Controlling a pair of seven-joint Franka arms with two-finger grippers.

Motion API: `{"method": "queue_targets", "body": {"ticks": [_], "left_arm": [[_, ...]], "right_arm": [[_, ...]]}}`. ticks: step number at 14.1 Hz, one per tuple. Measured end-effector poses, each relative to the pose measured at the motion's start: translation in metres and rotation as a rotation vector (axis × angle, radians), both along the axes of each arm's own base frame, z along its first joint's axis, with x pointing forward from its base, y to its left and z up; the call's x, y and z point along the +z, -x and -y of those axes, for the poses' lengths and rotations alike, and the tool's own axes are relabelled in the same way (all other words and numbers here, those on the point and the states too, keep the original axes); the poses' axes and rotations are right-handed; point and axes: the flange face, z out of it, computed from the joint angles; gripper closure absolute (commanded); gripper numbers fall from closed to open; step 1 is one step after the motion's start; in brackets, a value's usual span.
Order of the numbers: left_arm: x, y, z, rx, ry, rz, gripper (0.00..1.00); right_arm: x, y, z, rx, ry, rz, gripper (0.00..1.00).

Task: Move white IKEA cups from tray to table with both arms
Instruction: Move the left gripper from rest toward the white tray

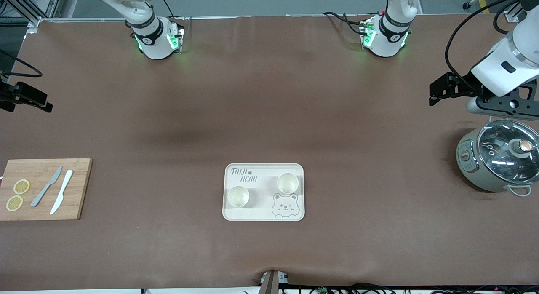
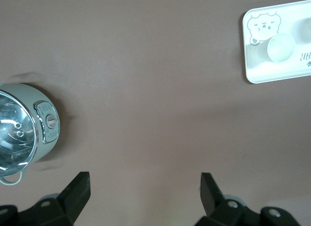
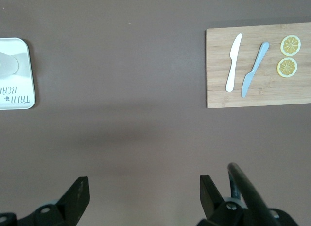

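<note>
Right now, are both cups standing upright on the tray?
Upright: both white cups show round open mouths, standing on the bear tray.

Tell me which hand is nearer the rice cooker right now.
Left. The left hand hangs open near the rice cooker at the left arm's end of the table. The right hand, also open, sits at the right arm's end, above the cutting board.
</note>
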Motion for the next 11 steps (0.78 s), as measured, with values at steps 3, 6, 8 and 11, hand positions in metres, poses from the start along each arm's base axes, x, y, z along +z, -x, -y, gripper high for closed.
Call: {"method": "queue_targets", "body": {"ticks": [3,6,8,11], "left_arm": [[-0.002,-0.001,0.000,0.000,-0.009,-0.003,0.00],[-0.006,-0.002,0.004,-0.007,-0.006,-0.007,0.00],[-0.019,-0.010,0.020,0.028,0.014,-0.008,0.00],[-0.072,-0.034,0.100,0.124,0.006,-0.020,0.00]], "right_arm": [[-0.003,0.000,0.004,-0.007,0.000,-0.006,0.00],[-0.005,0.001,0.010,-0.018,-0.001,-0.012,0.00],[-0.006,0.001,0.011,-0.020,-0.001,-0.010,0.00],[-0.005,0.000,0.012,-0.024,0.000,0.001,0.00]]}}
